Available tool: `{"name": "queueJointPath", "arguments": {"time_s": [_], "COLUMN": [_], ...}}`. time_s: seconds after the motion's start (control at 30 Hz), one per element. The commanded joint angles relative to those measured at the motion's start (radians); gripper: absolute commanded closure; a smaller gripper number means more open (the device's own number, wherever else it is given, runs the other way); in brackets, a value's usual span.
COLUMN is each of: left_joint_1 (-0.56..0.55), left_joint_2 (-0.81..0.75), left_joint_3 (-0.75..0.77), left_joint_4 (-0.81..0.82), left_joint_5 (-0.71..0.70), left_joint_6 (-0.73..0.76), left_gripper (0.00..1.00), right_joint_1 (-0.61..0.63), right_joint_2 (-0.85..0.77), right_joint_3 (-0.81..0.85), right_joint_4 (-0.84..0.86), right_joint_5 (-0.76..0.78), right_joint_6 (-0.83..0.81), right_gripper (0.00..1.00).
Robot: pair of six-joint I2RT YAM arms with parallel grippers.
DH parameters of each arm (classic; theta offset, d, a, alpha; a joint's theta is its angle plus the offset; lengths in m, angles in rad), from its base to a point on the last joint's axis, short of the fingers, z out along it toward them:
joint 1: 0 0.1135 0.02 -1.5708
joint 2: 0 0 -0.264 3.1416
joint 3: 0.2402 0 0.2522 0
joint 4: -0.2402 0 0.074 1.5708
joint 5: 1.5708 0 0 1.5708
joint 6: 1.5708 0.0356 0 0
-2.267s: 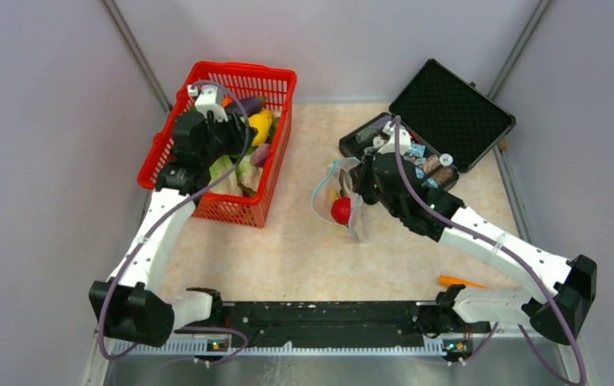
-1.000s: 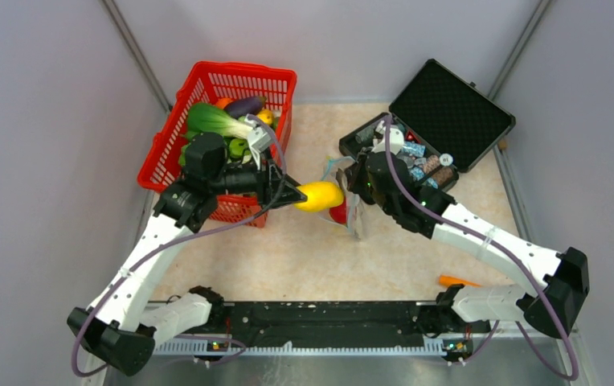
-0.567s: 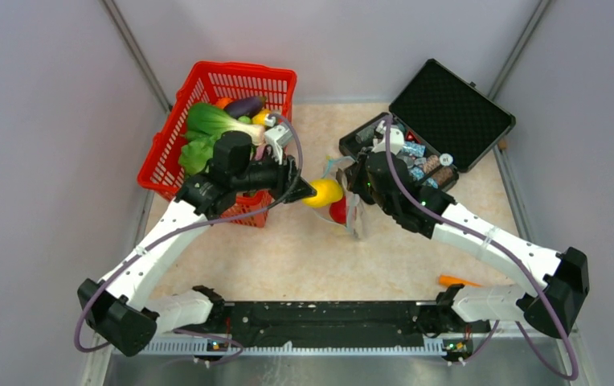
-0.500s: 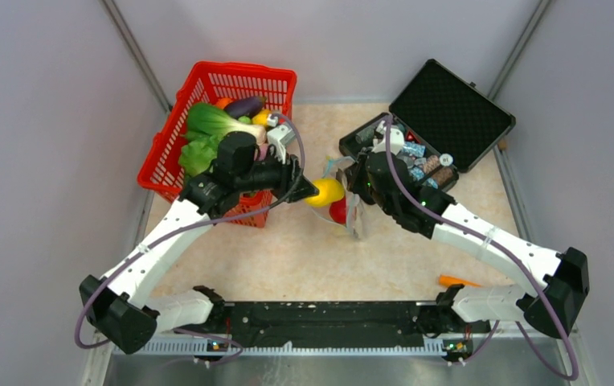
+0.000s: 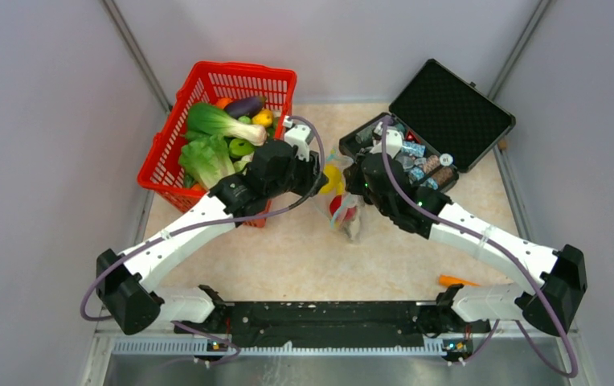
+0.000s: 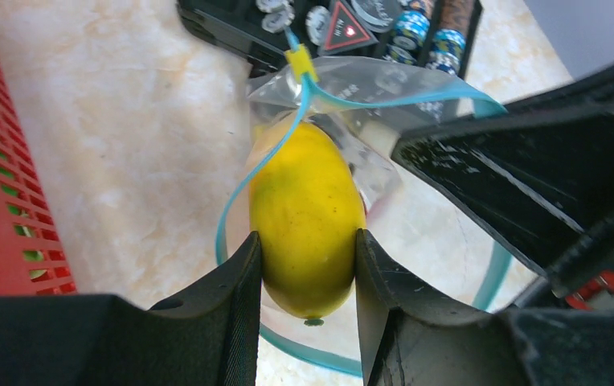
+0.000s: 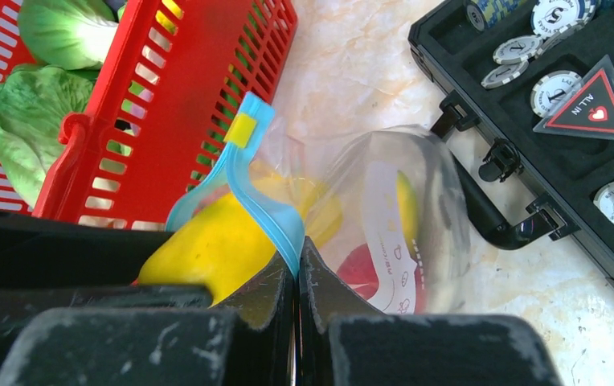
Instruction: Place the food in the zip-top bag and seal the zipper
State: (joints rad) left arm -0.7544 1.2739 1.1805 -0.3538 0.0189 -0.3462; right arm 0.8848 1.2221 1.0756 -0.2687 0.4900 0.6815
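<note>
Clamping a yellow oval toy fruit (image 6: 308,201) by its sides, the left gripper (image 6: 305,241) has its black fingers (image 6: 239,297) partway apart, just as wide as the fruit between them. The fruit's far end sits inside the mouth of the clear crinkly zip-top bag (image 7: 404,185), under the plastic, while its near end lies outside. The light-blue zipper strip (image 6: 259,165) curves in an open loop around the fruit, and a small yellow slider tab (image 6: 300,61) sits at the loop's far end. The right gripper (image 7: 297,257) is fully closed, pinching one side of that zipper strip flat between its fingertips and holding the bag's mouth up. Inside the bag a red round toy piece (image 7: 364,272) rests at the bottom, behind the white printed label. The bag stands on the pale marbled table (image 5: 288,241) near its middle. At the far-left corner a red plastic mesh basket (image 5: 207,76) holds leafy green toy vegetables (image 5: 203,161) and a dark purple toy eggplant (image 5: 245,105). At the far-right corner an open black hard case (image 5: 448,112) holds poker chips (image 7: 553,90). A thin orange stick (image 5: 458,281) lies near the near-right corner, beside the right arm's base.
</note>
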Motion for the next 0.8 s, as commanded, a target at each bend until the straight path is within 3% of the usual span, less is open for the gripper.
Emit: {"name": "queueJointPath", "arguments": {"time_s": [0.0, 0.07, 0.13, 0.2, 0.33, 0.6, 0.77], "left_joint_1": [-0.012, -0.015, -0.015, -0.015, -0.014, -0.014, -0.013], "left_joint_2": [0.026, 0.043, 0.053, 0.051, 0.049, 0.004, -0.078], "left_joint_3": [0.032, 0.030, 0.020, 0.001, -0.018, -0.019, -0.028], "left_joint_4": [0.111, 0.131, 0.167, 0.217, 0.270, 0.244, 0.224], "left_joint_5": [-0.187, -0.204, -0.159, -0.083, 0.028, 0.036, -0.007], "left_joint_6": [-0.006, 0.003, 0.013, 0.016, 0.015, 0.053, 0.077], "left_gripper": [0.73, 0.67, 0.52, 0.50, 0.34, 0.29, 0.22], "right_joint_1": [0.016, 0.016, 0.016, 0.016, 0.017, 0.005, -0.040], "right_joint_2": [-0.016, -0.027, -0.037, -0.047, -0.064, -0.076, -0.105], "right_joint_3": [0.041, 0.030, 0.018, 0.011, -0.003, -0.025, -0.063], "right_joint_4": [0.042, 0.053, 0.065, 0.066, 0.064, 0.064, 0.137], "right_joint_5": [0.044, 0.039, 0.035, 0.039, 0.046, 0.041, -0.097], "right_joint_6": [0.014, 0.020, 0.022, 0.023, 0.029, 0.031, 0.042], "right_gripper": [1.00, 1.00, 1.00, 1.00, 1.00, 1.00, 1.00]}}
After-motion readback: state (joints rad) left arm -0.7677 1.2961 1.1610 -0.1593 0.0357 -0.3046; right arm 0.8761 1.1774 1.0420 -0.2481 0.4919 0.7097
